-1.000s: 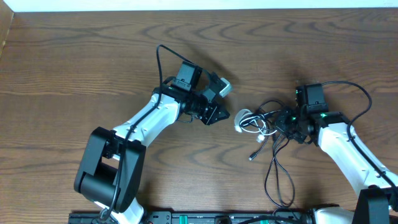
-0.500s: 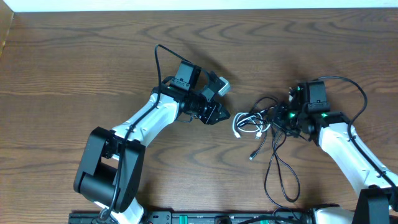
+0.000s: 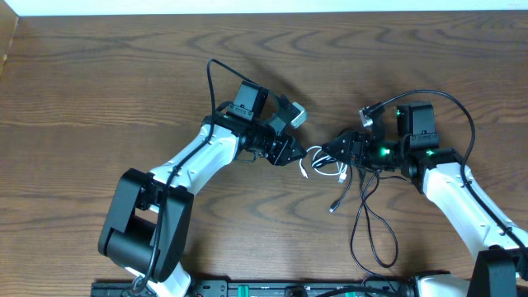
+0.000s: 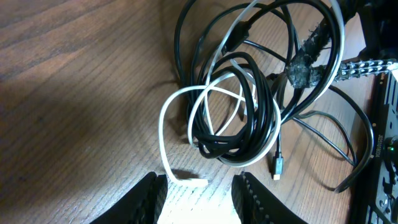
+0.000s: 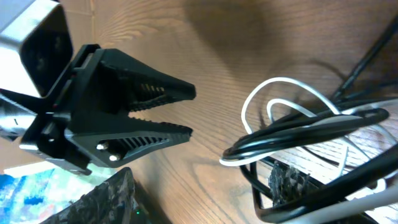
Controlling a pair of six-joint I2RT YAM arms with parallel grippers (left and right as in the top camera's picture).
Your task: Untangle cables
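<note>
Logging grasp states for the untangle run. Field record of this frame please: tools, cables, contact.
black cable: coiled in the tangle, long loop trailing toward the robot
white cable: looped through the black cable's coil, plug lying free
left tool: open, empty, tips facing that plug
right tool: open, one finger inside the tangle
state: tangled

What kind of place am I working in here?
Likely a lab robot workbench: a wood-grain table, a left arm and a right arm based at its near edge, tangled cables between them.
</note>
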